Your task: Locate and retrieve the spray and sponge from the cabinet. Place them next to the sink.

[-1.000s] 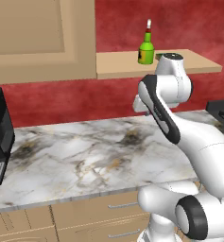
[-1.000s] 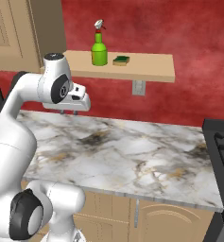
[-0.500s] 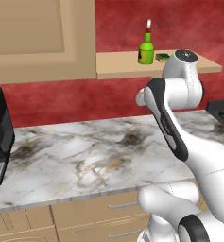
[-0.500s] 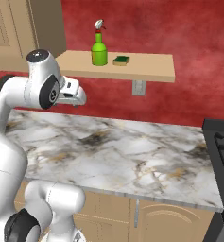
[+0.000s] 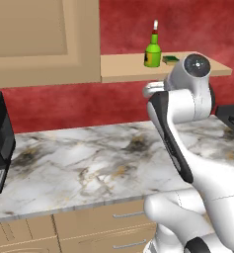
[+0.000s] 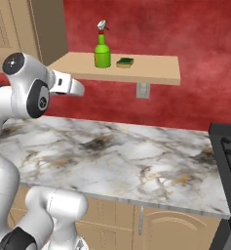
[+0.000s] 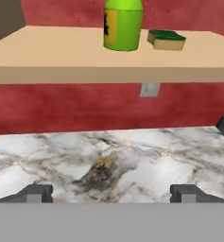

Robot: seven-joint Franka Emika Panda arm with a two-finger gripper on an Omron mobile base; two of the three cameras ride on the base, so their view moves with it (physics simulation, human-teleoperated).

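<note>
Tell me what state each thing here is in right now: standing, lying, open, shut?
Spray bottle: upright on the shelf, untouched.
Sponge: lying flat on the shelf beside the bottle, apart from it.
Shelf: bears both items.
Cabinet door: shut.
Claw: open, holding nothing, short of the shelf.
Counter: marble top, nothing set on it below the shelf.

No words, numbers or brand names can be read anywhere. The spray bottle (image 7: 123, 24) on the shelf (image 7: 61, 52) carries a yellow label (image 7: 111, 22) with a small dark mark at its edge, too blurred to make out.
</note>
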